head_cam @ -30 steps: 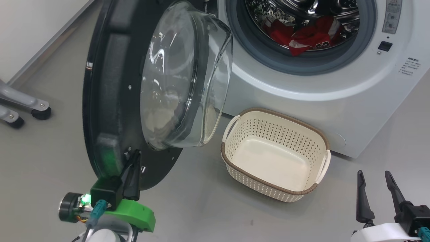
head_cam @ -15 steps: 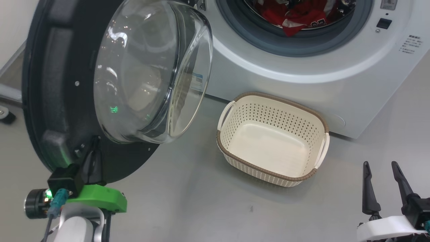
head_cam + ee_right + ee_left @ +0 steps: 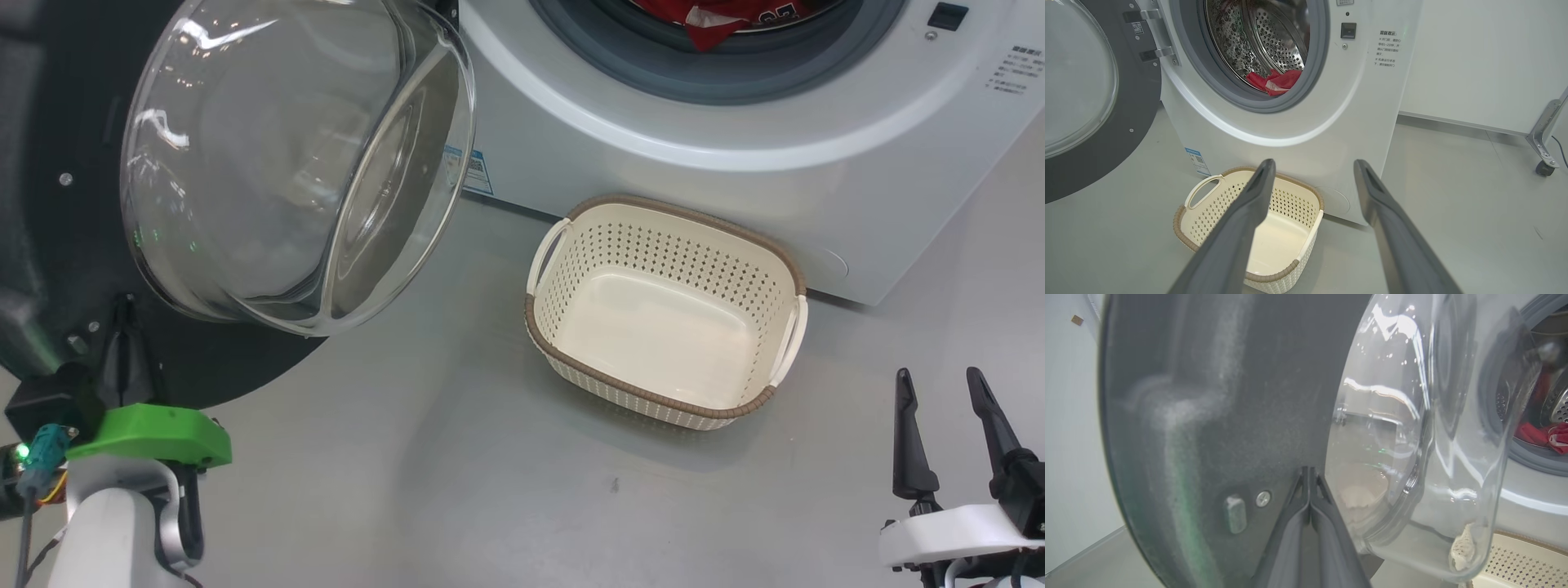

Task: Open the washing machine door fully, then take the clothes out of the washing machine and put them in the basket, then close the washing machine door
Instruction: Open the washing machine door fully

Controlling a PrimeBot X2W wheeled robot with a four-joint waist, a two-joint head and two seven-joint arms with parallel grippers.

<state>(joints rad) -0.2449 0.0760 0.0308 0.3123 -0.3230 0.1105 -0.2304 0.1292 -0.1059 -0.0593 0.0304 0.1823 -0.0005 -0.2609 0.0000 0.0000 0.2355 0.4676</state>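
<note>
One grey floor [image 3: 457, 474] beneath the basket [image 3: 678, 255]

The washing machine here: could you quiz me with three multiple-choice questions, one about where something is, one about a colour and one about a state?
1. Where is the basket relative to the washing machine?
A. Inside it
B. On the floor in front of it
C. On top of it

2. What colour are the clothes in the drum?
A. Blue
B. Green
C. Red

3. How is the washing machine door?
A. Swung open
B. Shut
C. Lying flat in the basket

Answers:
1. B, since the basket stands on the grey floor just below the round opening.
2. C, since red fabric shows through the opening.
3. A, since the door hangs off to one side and the drum is exposed.
</note>
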